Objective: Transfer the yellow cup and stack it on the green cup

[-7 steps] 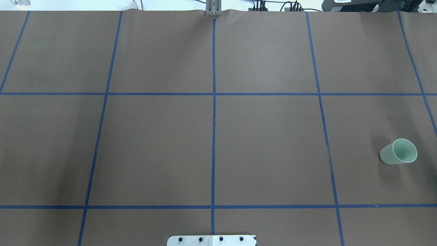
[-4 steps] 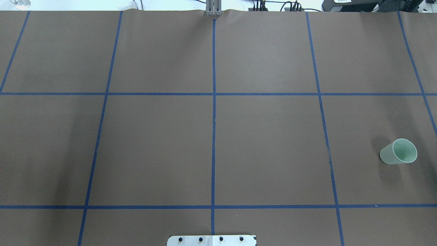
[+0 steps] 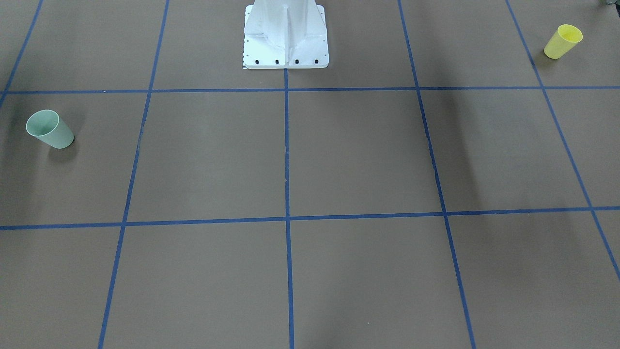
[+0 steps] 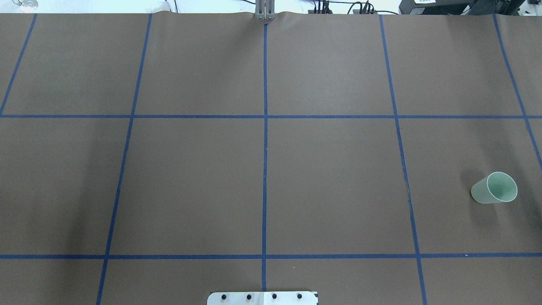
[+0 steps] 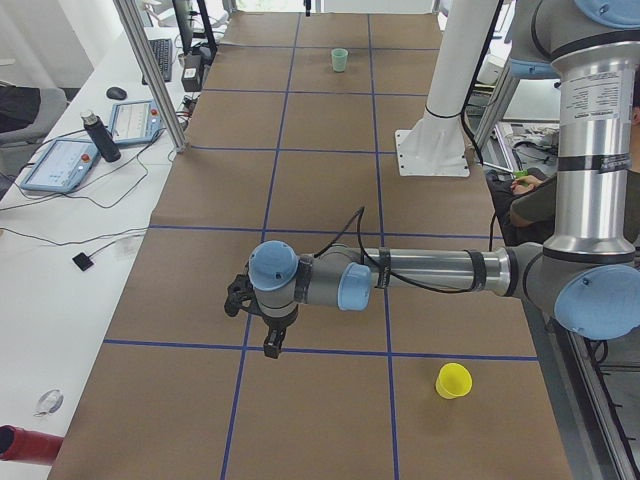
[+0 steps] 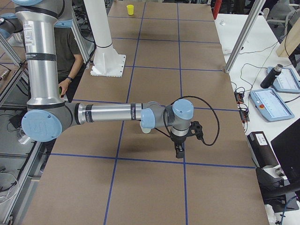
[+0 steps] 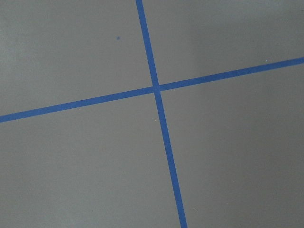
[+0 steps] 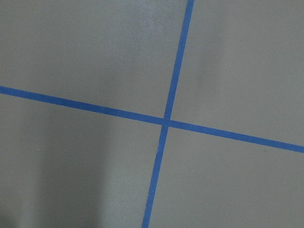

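The green cup [image 4: 493, 189] sits unmoved, and I cannot tell whether left fingers [image 5: 270, 349] or right fingers [image 6: 179, 153] are spread.

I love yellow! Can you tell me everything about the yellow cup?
The yellow cup is a small, bright yellow tumbler, plastic-looking, plain, handleless, wider at its mouth. It stands upright, mouth up, looking empty, on the brown paper-covered table near the robot's left end, on the robot's side. Only the table touches it.

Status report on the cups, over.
Left gripper and right gripper off both cups, open or shut unclear. Bright yellow plastic cup at robot's left end, pale green plastic cup at right end, unstacked. No obstacle seen between.
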You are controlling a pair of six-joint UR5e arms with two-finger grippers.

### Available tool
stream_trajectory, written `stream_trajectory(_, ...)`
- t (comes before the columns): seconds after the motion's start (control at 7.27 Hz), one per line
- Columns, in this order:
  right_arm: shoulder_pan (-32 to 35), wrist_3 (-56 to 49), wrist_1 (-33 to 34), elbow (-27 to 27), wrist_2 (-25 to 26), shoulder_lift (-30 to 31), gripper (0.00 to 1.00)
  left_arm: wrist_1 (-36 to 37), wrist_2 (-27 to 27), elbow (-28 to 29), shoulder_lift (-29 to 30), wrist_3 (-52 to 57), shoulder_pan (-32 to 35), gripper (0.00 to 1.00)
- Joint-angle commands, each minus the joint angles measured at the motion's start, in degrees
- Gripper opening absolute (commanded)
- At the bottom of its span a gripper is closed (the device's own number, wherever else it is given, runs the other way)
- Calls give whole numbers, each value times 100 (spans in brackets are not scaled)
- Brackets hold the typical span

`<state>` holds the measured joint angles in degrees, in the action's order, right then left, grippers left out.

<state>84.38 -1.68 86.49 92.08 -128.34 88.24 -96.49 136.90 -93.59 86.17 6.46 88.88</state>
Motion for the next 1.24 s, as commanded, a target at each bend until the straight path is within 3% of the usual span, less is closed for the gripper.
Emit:
stream_trajectory(0.0, 0, -7, -1, -6, -7, 0, 100, -176, 12, -1, 5, -4, -29, 100)
stream_trajectory(0.55, 0, -7, -1, -15, -7, 0, 100, -378, 222, -36, -4, -352, -309, 100)
stream_trajectory(0.69, 0, 1, -1, -15, -50, 0, 100, -754, 336, -36, -4, -1191, -615, 100)
stream_trajectory(1.1, 0, 1, -1, -6, -60, 0, 100, -2809, 329, -27, -363, -3468, -1180, 100)
